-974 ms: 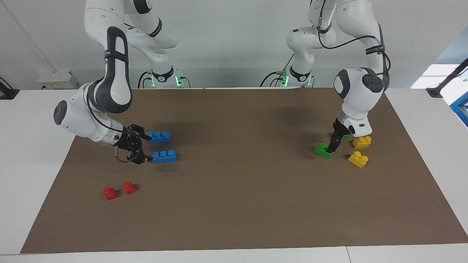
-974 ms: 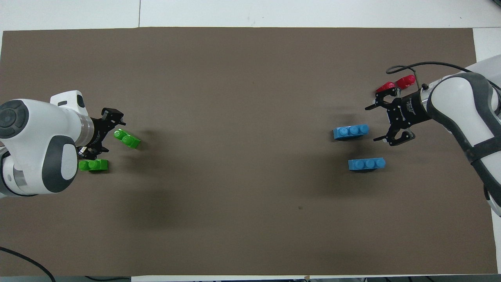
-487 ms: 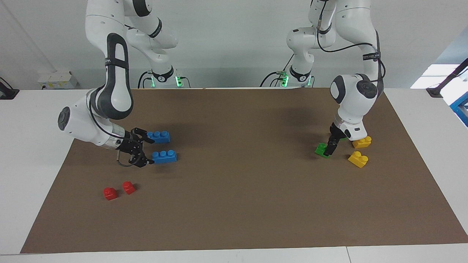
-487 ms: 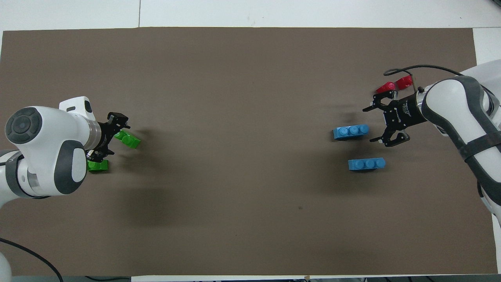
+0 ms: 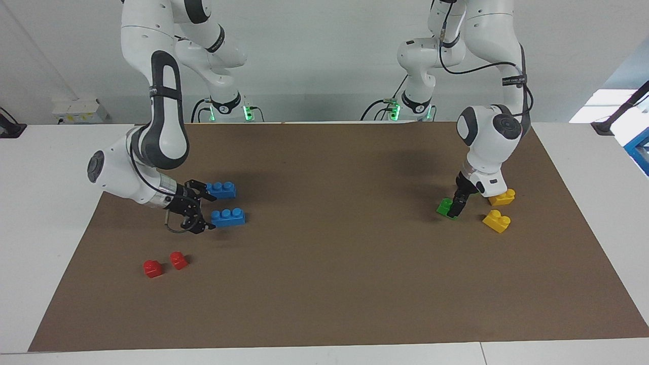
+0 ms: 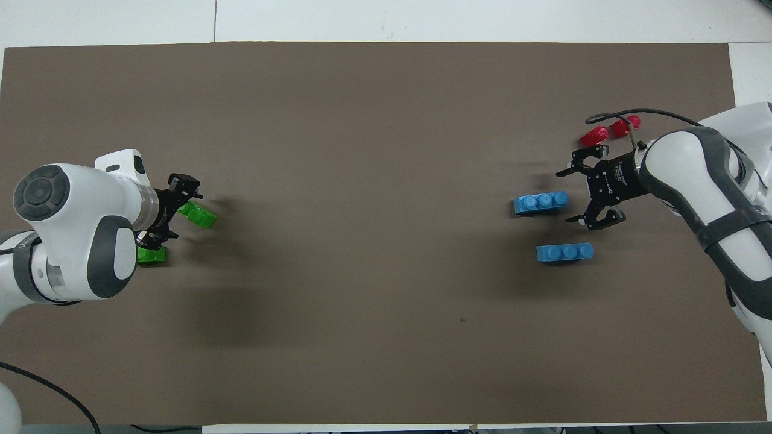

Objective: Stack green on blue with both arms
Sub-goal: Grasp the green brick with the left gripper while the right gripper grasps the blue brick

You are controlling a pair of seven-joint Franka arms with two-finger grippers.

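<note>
Two blue three-stud bricks lie toward the right arm's end of the mat. My right gripper (image 5: 208, 211) is open and low, its fingers at the end of the blue brick farther from the robots (image 5: 228, 217), also in the overhead view (image 6: 541, 202). The other blue brick (image 5: 221, 189) lies nearer to the robots (image 6: 565, 252). My left gripper (image 5: 458, 204) is open and low, its fingers on either side of one end of a green two-stud brick (image 5: 445, 208), seen from above too (image 6: 199, 215). The second green brick (image 6: 152, 255) lies nearer to the robots, partly under the left wrist.
Two yellow bricks (image 5: 502, 196) (image 5: 497, 221) lie beside the green ones, toward the left arm's end. Two small red bricks (image 5: 152, 268) (image 5: 178, 260) lie farther from the robots than the blue bricks. A brown mat (image 5: 329, 263) covers the table.
My right gripper has moved down toward the end of the farther blue brick. My left gripper has moved down over the green brick. No brick has moved.
</note>
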